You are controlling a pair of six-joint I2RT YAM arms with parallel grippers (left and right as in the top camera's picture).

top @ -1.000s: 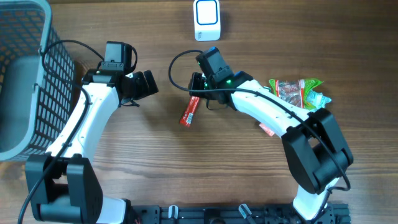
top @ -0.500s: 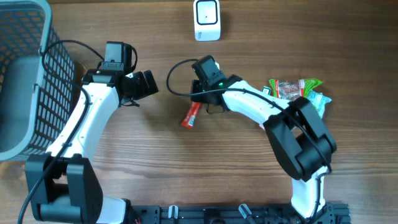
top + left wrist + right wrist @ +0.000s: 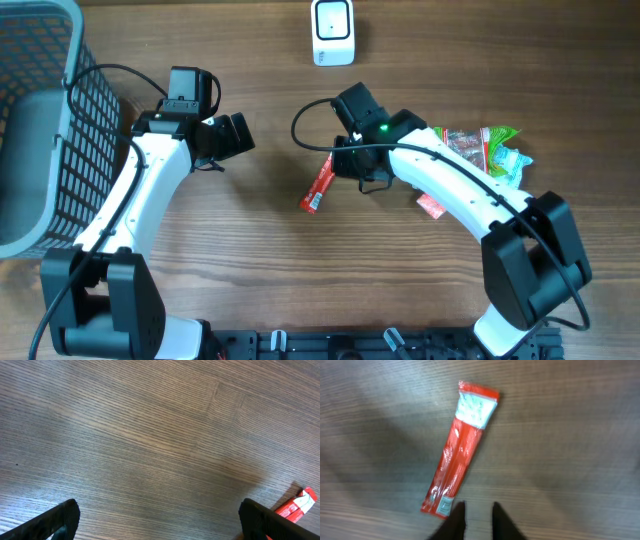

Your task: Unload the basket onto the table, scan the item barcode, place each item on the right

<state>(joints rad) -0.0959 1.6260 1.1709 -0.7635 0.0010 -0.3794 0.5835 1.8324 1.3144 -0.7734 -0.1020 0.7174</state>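
- Red stick packet (image 3: pixel 462 445) lies flat on the wooden table (image 3: pixel 570 435) just in front of the right gripper (image 3: pixel 474 521), outside its jaws.
- In the right wrist view, the two dark fingertips (image 3: pixel 455 517) stand only narrowly parted. A slit of bare wood shows between them and they grasp nothing.
- The packet's near end, with a small pale label, sits just beside the left-hand fingertip in that view. Whether they touch cannot be told.
- From there the packet slants away up the picture and a little to the right, ending in a pale blue-and-white panel at its far end.
- From overhead, the packet (image 3: pixel 318 185) lies tilted near the table's middle, its upper end by the right gripper (image 3: pixel 338 165).
- The left gripper (image 3: pixel 160 519) hangs over bare wood with its jaws spread wide and empty. The packet (image 3: pixel 296 506) shows at the lower right edge of its view, partly behind the right-hand finger.
- The white scanner (image 3: pixel 331 32) sits at the far edge of the table, well apart from the packet.
- More snack packets (image 3: pixel 478 146) lie to the right, partly under the right arm.
- A grey mesh basket (image 3: pixel 75 60) stands at the far left.
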